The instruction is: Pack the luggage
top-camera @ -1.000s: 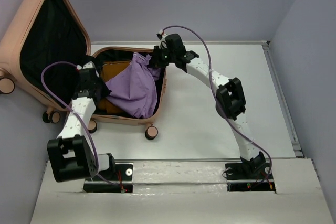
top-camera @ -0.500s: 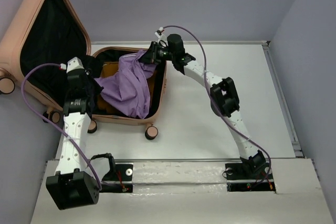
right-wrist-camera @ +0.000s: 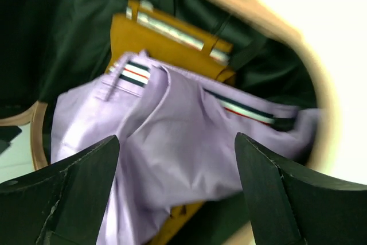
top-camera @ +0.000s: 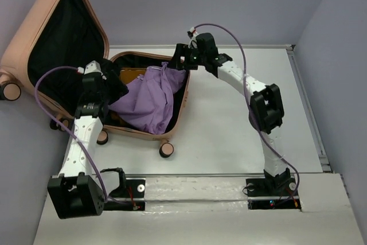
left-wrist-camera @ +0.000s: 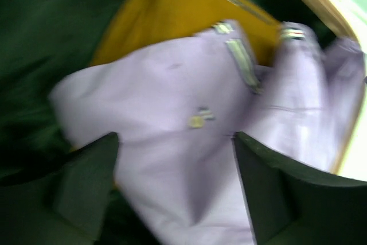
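The peach-pink luggage (top-camera: pixel 183 102) lies open on the table's left side, its black-lined lid (top-camera: pixel 60 38) leaning back against the wall. Inside it a lilac garment (top-camera: pixel 150 98) with a striped waistband is heaped over a mustard-yellow item (top-camera: pixel 131 76). My left gripper (top-camera: pixel 117 87) hangs open over the garment's left part (left-wrist-camera: pixel 172 101), nothing between its fingers. My right gripper (top-camera: pixel 179 61) stands open above the far rim, looking down on the garment (right-wrist-camera: pixel 183 124) and the mustard item (right-wrist-camera: pixel 155 41). Both wrist views are blurred.
Caster wheels (top-camera: pixel 166 150) stick out from the luggage's near side. The white table (top-camera: pixel 241 136) stretches right to a raised rail (top-camera: pixel 307 101). Grey walls close in behind and at both sides. The left arm's cable (top-camera: pixel 43 84) loops in front of the lid.
Both grippers have opened and let go of the lilac garment, which now lies slumped in the luggage. The right gripper has drawn back toward the far rim; the luggage has shifted slightly.
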Controlling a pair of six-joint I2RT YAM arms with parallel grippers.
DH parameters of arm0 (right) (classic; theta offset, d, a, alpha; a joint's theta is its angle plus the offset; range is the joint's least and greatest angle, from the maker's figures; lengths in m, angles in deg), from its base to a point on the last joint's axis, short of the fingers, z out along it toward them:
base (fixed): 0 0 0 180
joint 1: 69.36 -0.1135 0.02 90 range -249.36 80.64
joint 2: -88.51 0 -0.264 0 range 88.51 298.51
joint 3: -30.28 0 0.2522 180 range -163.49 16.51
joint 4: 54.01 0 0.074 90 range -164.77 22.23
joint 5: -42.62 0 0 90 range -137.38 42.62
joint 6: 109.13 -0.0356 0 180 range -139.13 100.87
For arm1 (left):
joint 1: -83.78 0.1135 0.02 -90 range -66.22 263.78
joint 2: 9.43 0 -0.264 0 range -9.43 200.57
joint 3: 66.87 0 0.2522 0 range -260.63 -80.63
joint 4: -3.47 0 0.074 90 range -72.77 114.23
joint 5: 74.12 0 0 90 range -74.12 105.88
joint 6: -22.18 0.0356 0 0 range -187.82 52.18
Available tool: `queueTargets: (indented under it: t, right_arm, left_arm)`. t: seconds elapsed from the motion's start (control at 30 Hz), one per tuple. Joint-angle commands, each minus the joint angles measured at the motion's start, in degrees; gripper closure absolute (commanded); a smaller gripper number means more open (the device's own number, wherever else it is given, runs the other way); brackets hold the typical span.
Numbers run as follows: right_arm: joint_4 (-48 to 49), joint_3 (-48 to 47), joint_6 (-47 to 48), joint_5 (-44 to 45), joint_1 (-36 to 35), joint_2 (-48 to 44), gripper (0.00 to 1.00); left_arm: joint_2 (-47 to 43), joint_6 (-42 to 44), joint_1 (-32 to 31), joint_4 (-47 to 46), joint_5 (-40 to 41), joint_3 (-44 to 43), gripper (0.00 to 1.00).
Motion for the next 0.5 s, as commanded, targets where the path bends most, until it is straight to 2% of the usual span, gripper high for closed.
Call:
queueTargets:
  t: [0.0, 0.1, 0.13, 0.2, 0.27, 0.3, 0.33, 0.4, 0.47]
  right_arm:
    - [-4.27, 0.11, 6.93, 5.47, 1.3, -8.14, 0.13]
    - [-5.94, -2.43, 7.89, 4.24, 1.3, -7.98, 0.0]
    - [-10.56, -5.31, 9.55, 4.41, 1.3, -5.71, 0.0]
    - [-11.48, -5.08, 9.83, 4.67, 1.3, -5.69, 0.01]
    - [-7.89, 1.14, 9.31, 6.17, 1.3, -8.75, 0.3]
    - [-6.14, 3.78, 8.96, 6.78, 1.3, -11.98, 0.7]
    - [-4.64, 6.41, 8.69, 7.48, 1.3, -13.67, 0.82]
    - [-0.24, 14.04, 7.81, 8.89, 1.3, -18.14, 0.93]
    - [2.13, 18.28, 7.46, 9.6, 1.3, -20.61, 0.93]
  left_arm:
    - [4.11, -3.56, -6.32, -6.05, -2.64, -4.39, 0.16]
    - [5.69, -5.23, -10.72, -8.25, -2.12, -5.01, 0.19]
    - [7.52, -5.93, -12.99, -9.82, -1.07, -5.53, 0.2]
    - [9.2, -5.94, -13.54, -10.28, -1.32, -6.32, 0.22]
    - [12.28, -5.85, -15.91, -11.07, -1.06, -7.55, 0.26]
    - [13.42, -5.85, -17.66, -11.33, -0.97, -8.34, 0.3]
    - [14.39, -5.94, -18.54, -11.77, -1.14, -8.61, 0.31]
    - [16.68, -5.85, -20.56, -14.05, -1.41, -9.48, 0.36]
    - [19.39, -5.68, -23.72, -15.11, -0.8, -10.63, 0.38]
